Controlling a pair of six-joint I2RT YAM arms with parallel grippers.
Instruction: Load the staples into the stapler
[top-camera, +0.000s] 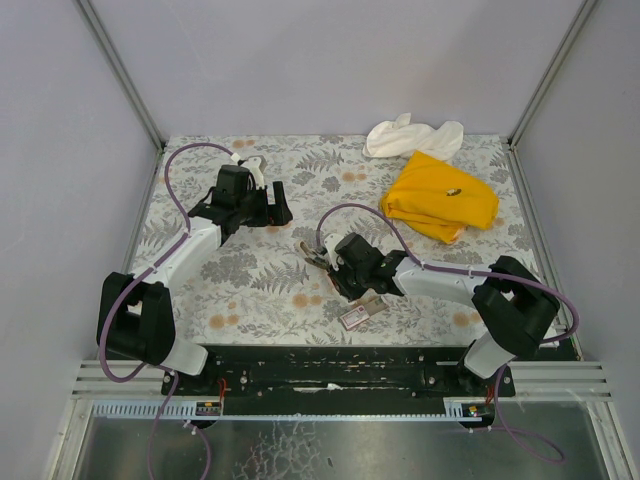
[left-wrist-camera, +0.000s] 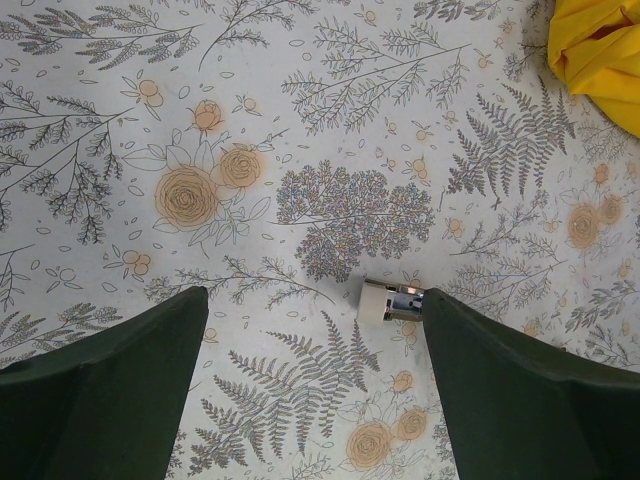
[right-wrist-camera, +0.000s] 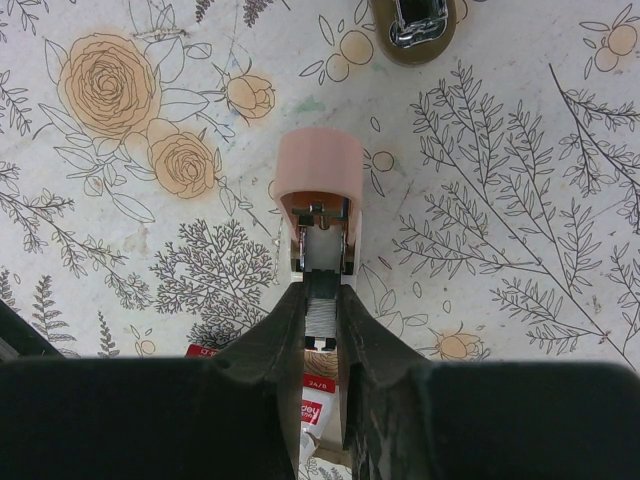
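Note:
The pink stapler (right-wrist-camera: 320, 165) lies open on the flowered tablecloth, its metal channel facing my right gripper (right-wrist-camera: 322, 290). That gripper is shut on a silver strip of staples (right-wrist-camera: 322, 318), held at the rear mouth of the channel. Under the fingers lies the staples box (right-wrist-camera: 322, 392) with its red and white label; it also shows near the front edge (top-camera: 360, 313). From above, the right gripper (top-camera: 330, 262) sits over the stapler (top-camera: 311, 251) at mid-table. My left gripper (top-camera: 272, 205) hangs open at the back left, holding nothing (left-wrist-camera: 312, 300).
A yellow cloth (top-camera: 440, 195) and a white cloth (top-camera: 410, 135) lie at the back right. A small white and chrome piece (left-wrist-camera: 390, 302) rests just inside the left gripper's right finger. A brown and chrome end piece (right-wrist-camera: 412, 22) lies beyond the stapler.

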